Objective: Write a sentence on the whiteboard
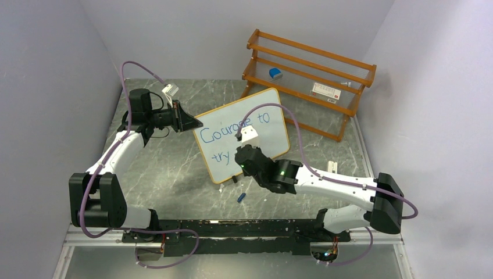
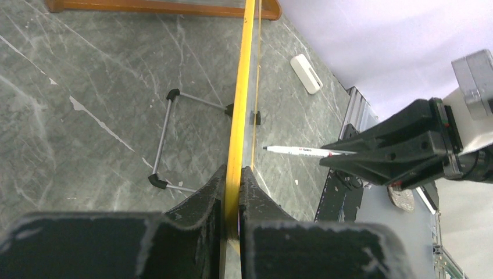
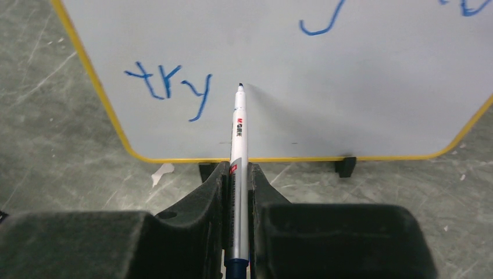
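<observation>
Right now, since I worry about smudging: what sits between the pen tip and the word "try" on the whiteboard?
Nothing: in the right wrist view, only bare whiteboard lies between the pen tip and "try".

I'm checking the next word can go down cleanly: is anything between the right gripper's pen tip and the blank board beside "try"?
Nothing visible. The pen in the right gripper points at bare whiteboard just right of "try", with no object between. The left gripper clamps the board's edge, away from that spot.
</observation>
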`<state>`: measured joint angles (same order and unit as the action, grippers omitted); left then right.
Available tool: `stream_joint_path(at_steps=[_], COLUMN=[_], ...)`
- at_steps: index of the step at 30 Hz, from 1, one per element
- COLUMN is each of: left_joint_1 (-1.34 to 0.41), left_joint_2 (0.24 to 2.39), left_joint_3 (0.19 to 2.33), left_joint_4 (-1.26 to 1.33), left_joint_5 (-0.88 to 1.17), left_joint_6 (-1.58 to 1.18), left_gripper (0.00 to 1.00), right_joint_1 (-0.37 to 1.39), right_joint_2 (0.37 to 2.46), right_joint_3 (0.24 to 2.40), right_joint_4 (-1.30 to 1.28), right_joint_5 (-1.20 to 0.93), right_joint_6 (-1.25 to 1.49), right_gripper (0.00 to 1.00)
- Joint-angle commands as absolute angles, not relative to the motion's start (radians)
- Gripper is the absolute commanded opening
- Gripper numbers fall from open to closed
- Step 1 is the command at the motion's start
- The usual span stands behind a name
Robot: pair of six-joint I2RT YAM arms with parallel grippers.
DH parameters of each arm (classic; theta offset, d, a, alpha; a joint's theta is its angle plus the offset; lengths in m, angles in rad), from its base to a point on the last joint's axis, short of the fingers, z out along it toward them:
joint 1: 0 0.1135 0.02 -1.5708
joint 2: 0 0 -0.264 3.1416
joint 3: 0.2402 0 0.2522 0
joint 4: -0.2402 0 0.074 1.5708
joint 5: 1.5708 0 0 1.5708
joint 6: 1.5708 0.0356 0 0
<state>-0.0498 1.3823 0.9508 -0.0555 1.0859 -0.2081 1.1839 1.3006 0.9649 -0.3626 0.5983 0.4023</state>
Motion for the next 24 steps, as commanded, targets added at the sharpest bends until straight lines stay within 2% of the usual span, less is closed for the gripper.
stream_joint_path(at_steps=[1, 24], left_joint_1=[-0.081, -0.081], left_joint_2=[1.414, 1.413], left_joint_3=[0.945, 0.946], left_joint_4=[-0.128, -0.133], left_joint_5=[1.01, 1.01], left_joint_6=[-0.157, -0.152], left_gripper=[0.05, 0.05], right_joint_1=[1.141, 1.106], right_joint_2=[1.263, 1.248], right_joint_3=[0.933, 0.885], right_joint_4=[-0.332, -0.268], right_joint_5=[0.613, 0.607], right_joint_6=[0.389, 0.38], right_gripper=[0.0, 0.0])
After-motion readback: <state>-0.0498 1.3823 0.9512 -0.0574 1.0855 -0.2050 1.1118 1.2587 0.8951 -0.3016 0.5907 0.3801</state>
